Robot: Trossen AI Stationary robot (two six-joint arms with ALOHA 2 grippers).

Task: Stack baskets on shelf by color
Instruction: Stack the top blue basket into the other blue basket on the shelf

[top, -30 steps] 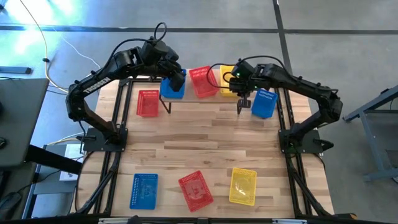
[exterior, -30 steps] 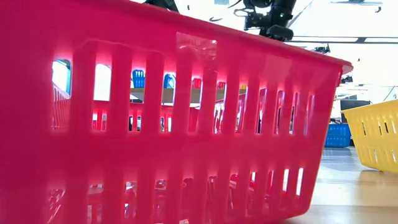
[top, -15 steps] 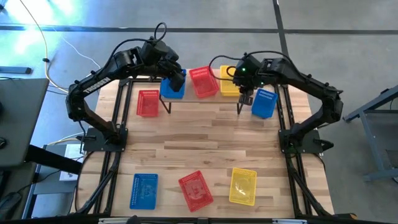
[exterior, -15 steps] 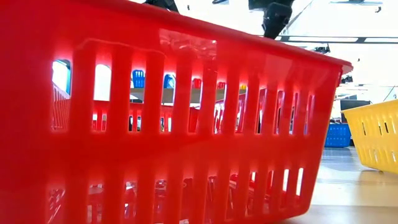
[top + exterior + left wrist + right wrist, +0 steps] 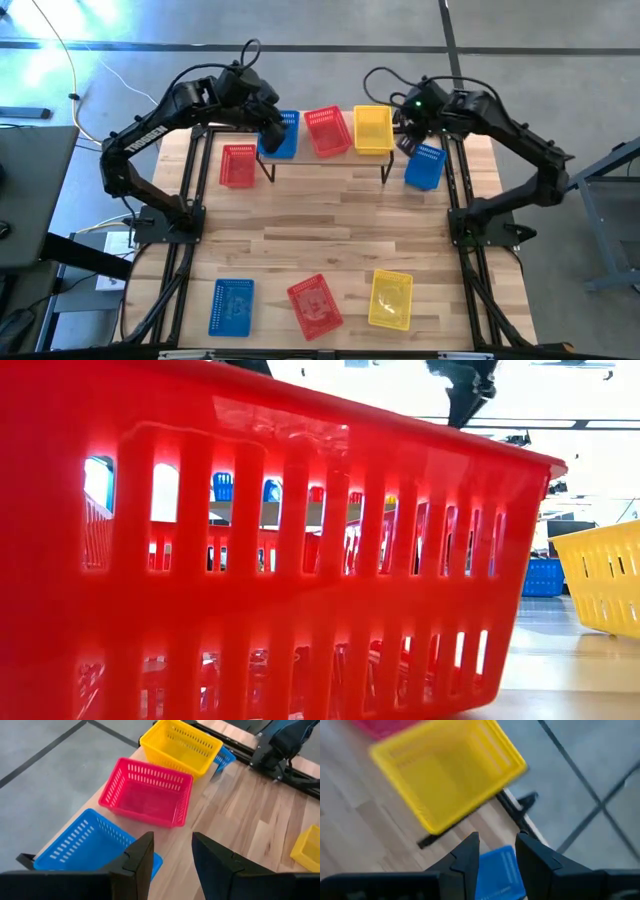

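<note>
Three baskets stand side by side on the shelf point(image 5: 348, 153) at the table's far edge: blue point(image 5: 285, 135), red point(image 5: 327, 131) and yellow point(image 5: 372, 129). My left gripper point(image 5: 268, 137) hovers open at the blue basket's point(image 5: 82, 845) left near corner, with nothing between its fingers. My right gripper point(image 5: 407, 140) stands open just right of the yellow basket point(image 5: 445, 775), above a blue basket point(image 5: 425, 166) that rests on the table. A red basket point(image 5: 238, 165) sits on the table left of the shelf.
Along the near edge lie a blue basket point(image 5: 231, 306), a red one point(image 5: 314, 305) and a yellow one point(image 5: 390, 299). The red one point(image 5: 280, 560) fills the low view. The middle of the table point(image 5: 330, 225) is bare wood.
My right gripper has risen and drawn back from the shelf's front toward the table's far right corner, rolling as it went. The yellow basket, half hidden under the arm before, now shows whole on the shelf.
</note>
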